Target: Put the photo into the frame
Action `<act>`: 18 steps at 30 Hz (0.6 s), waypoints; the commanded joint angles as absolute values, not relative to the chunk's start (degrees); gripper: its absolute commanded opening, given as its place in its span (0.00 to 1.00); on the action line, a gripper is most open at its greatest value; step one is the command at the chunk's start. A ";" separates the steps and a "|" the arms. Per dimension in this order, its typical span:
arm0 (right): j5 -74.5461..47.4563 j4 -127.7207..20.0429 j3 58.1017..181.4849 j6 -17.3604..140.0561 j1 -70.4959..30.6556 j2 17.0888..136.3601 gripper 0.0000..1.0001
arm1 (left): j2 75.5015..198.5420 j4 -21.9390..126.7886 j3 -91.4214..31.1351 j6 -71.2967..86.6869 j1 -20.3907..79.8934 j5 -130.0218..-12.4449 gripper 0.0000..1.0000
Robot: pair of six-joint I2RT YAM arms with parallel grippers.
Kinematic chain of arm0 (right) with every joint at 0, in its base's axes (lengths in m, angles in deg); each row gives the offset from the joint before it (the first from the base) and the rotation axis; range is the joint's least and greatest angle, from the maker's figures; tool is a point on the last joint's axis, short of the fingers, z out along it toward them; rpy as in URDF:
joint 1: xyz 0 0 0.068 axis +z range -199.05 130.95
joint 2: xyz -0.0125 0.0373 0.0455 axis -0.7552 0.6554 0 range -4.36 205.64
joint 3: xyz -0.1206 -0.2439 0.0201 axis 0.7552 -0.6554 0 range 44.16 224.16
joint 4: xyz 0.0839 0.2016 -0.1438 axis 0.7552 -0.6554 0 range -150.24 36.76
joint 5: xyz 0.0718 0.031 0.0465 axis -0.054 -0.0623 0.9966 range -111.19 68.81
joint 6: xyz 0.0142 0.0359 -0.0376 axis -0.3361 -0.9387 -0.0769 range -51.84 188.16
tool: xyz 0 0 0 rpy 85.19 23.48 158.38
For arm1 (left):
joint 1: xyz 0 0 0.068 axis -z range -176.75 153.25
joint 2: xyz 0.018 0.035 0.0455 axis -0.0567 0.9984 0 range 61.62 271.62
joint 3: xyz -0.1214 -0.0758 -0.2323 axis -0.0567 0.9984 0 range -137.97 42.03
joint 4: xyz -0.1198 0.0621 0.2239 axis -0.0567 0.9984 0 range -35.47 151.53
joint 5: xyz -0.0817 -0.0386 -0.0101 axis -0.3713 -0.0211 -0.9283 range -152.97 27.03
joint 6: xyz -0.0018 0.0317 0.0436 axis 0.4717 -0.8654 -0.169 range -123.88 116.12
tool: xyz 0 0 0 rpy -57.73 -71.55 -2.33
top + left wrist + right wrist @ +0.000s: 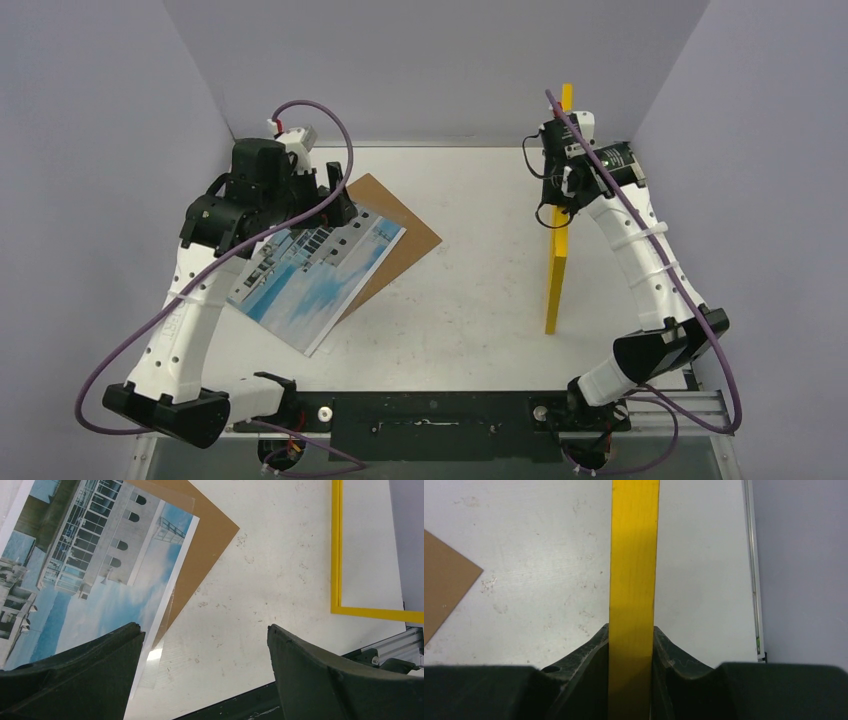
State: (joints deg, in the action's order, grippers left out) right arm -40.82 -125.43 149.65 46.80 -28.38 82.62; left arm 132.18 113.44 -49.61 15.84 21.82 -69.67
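Note:
The photo [315, 270], a print of a pale building with blue sky, lies flat at the left on the brown backing board [405, 225]. It also shows in the left wrist view [90, 570]. My left gripper [335, 205] hovers over the photo's far end. Its jaws are wide open and empty [205, 635], with one finger [100, 670] above the print's edge. My right gripper [562, 195] is shut on the yellow frame [556, 275] and holds it upright on its edge at the right. The frame's bar [634, 555] sits clamped between the right gripper's fingers [631, 630].
A clear sheet [157, 657] sticks out from under the photo's edge. A corner of the brown board [444, 585] shows in the right wrist view. The table's metal rail [690, 405] runs along the near edge. Grey walls enclose the back and sides.

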 commanded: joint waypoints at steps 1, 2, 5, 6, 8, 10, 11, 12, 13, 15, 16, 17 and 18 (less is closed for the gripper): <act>-43.98 -123.92 151.59 49.90 -28.57 83.35 0.00 | 132.61 109.99 -49.45 15.37 21.36 -70.33 0.94; -43.56 -123.53 151.06 49.85 -28.52 83.76 0.00 | 132.55 109.79 -49.28 15.29 21.36 -70.16 0.94; -40.61 -121.19 148.46 49.65 -28.01 84.62 0.00 | 132.59 109.33 -48.87 14.97 21.36 -69.93 0.94; -40.18 -120.46 147.50 49.36 -27.77 84.98 0.00 | 132.74 109.32 -48.85 14.93 21.31 -69.84 0.94; -39.62 -119.55 146.19 48.61 -26.58 86.45 0.00 | 133.16 109.29 -49.01 14.80 21.30 -69.76 0.94; -41.60 -119.03 145.73 46.74 -24.27 88.08 0.08 | 133.53 109.22 -49.11 14.63 21.27 -69.67 0.94; -42.34 -118.64 145.57 46.02 -23.02 88.85 0.12 | 133.71 109.20 -49.19 14.51 21.27 -69.54 0.94; -43.43 -118.34 145.51 45.41 -21.49 89.78 0.15 | 133.90 109.20 -49.35 14.43 21.27 -69.25 0.94; -44.64 -118.40 145.64 44.78 -19.61 90.83 0.16 | 134.01 109.20 -49.50 14.29 21.23 -68.84 0.94; -45.88 -118.81 145.74 43.81 -17.43 93.24 0.17 | 134.12 109.26 -49.87 13.94 21.10 -68.17 0.94; -46.73 -118.84 145.41 43.35 -16.51 94.22 0.17 | 134.20 109.35 -50.09 13.83 20.97 -67.92 0.94; -47.52 -118.51 144.89 43.09 -15.54 95.04 0.17 | 134.26 109.42 -50.23 13.72 20.86 -67.83 0.94; -48.27 -118.16 144.16 42.86 -14.79 95.87 0.17 | 134.30 109.46 -50.40 13.62 20.76 -67.72 0.94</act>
